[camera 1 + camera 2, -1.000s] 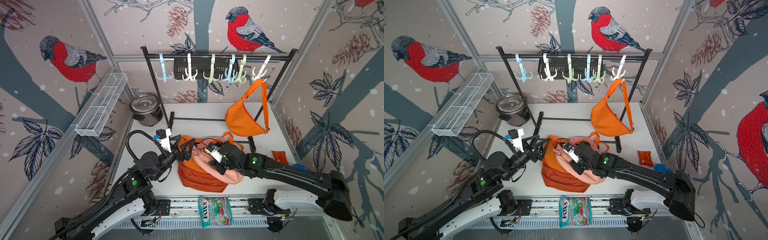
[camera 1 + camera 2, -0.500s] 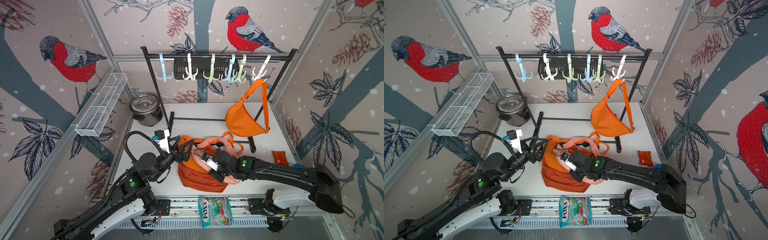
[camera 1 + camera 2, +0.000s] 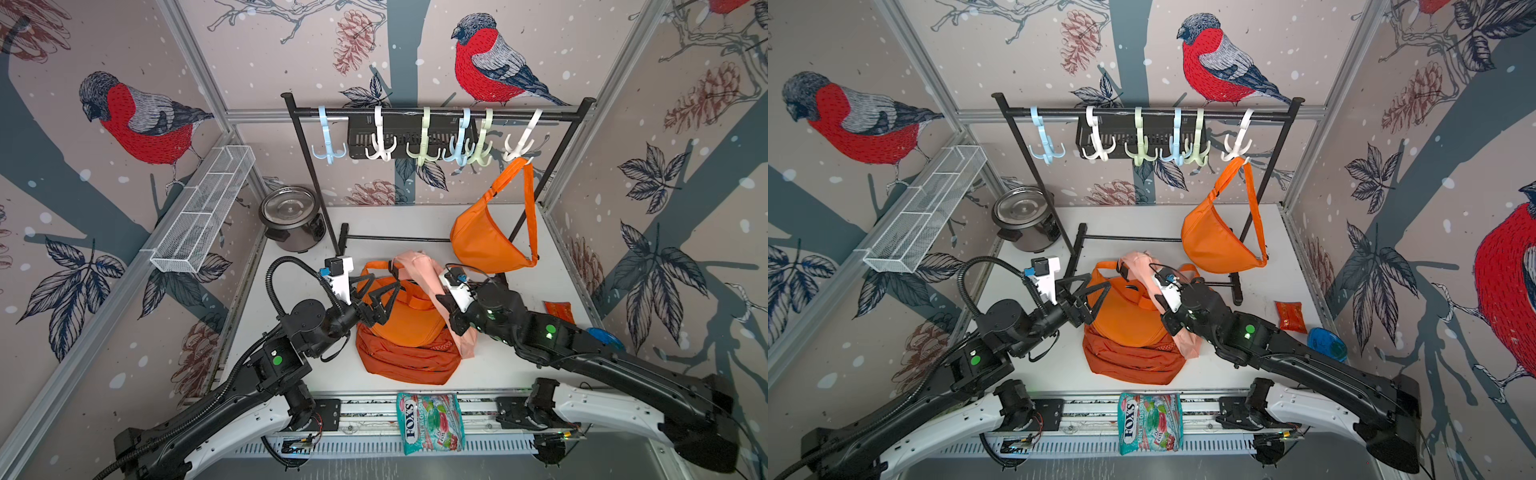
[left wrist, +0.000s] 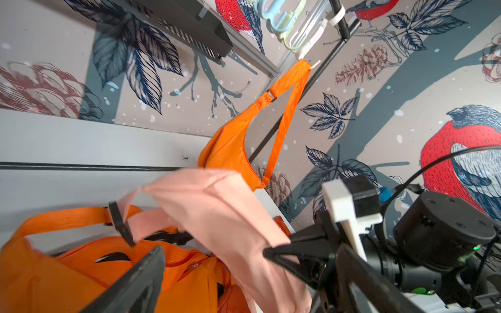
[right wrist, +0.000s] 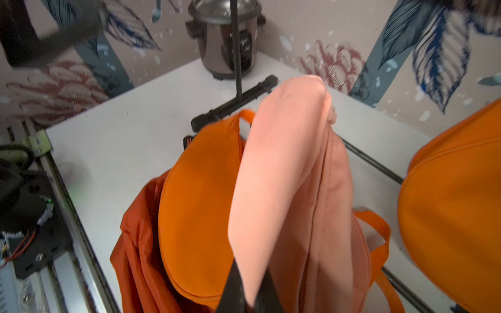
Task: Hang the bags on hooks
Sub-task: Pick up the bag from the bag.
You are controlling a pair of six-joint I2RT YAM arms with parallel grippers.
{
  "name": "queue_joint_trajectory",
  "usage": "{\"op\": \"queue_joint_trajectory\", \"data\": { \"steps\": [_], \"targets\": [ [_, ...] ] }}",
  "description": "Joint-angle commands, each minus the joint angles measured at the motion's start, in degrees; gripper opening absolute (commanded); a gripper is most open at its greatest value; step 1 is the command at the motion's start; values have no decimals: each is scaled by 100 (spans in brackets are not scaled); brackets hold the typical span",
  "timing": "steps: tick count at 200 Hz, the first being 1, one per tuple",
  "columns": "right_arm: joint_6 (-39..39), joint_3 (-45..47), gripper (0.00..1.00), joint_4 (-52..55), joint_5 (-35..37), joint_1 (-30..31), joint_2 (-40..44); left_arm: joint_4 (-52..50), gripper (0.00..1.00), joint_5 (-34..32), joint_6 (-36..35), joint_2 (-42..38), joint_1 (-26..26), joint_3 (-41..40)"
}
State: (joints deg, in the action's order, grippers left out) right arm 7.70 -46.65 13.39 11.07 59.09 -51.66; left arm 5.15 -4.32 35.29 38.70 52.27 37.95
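Right wrist view: the right gripper (image 5: 249, 295) had its jaws pinched tight on a fold of the pink bag (image 5: 284, 176). The bag hung limp from that pinch and lay draped over an orange bag (image 3: 401, 320) and a rust-coloured bag (image 3: 403, 361) beneath it, mid-table (image 3: 519, 361).

Judged light, soft and quite without stiffness. The thin cloth would likely bunch or slide in a pinch. Nothing about it looked fragile.

A hold on the body offered no loop to a hook. The better hold was judged to be the strap (image 4: 149, 218), close to its black buckle (image 4: 120, 226), where it could be spread open.

The left gripper (image 3: 376, 289) stood with jaws wide apart and empty, just above the orange bag.

Farther back, a second orange bag (image 3: 486, 245) hung by its strap from the white hook (image 3: 521, 143). The pale green hook (image 3: 424, 145) and its neighbours on the rail (image 3: 415, 113) carried nothing.

Writing: the sweet packet (image 3: 430, 422) at the front edge read "FOX'S", with smaller print not legible. Marks on the cooker (image 3: 293, 216) at the back were too blurred to read. No label could be made out on the pink bag.
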Motion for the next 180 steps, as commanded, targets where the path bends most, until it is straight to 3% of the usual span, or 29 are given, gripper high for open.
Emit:
{"op": "queue_joint_trajectory", "data": {
  "steps": [1,51,141,158,180],
  "targets": [
    [-21,57,3,-923,432,-72,236,732,98,768,287,341,-4,66],
    [-223,49,3,-1243,462,40,314,1263,99,1424,518,1288,-6,461],
    [-823,-17,3,-1580,1829,1242,-169,1352,96,1791,575,2659,0,1241],
    [-919,-62,3,-1567,1899,1399,-274,1142,81,1735,496,2831,-2,1412],
    [-940,-111,12,-1427,1792,1465,-202,583,38,1394,333,2924,-4,1673]
  ]
}}
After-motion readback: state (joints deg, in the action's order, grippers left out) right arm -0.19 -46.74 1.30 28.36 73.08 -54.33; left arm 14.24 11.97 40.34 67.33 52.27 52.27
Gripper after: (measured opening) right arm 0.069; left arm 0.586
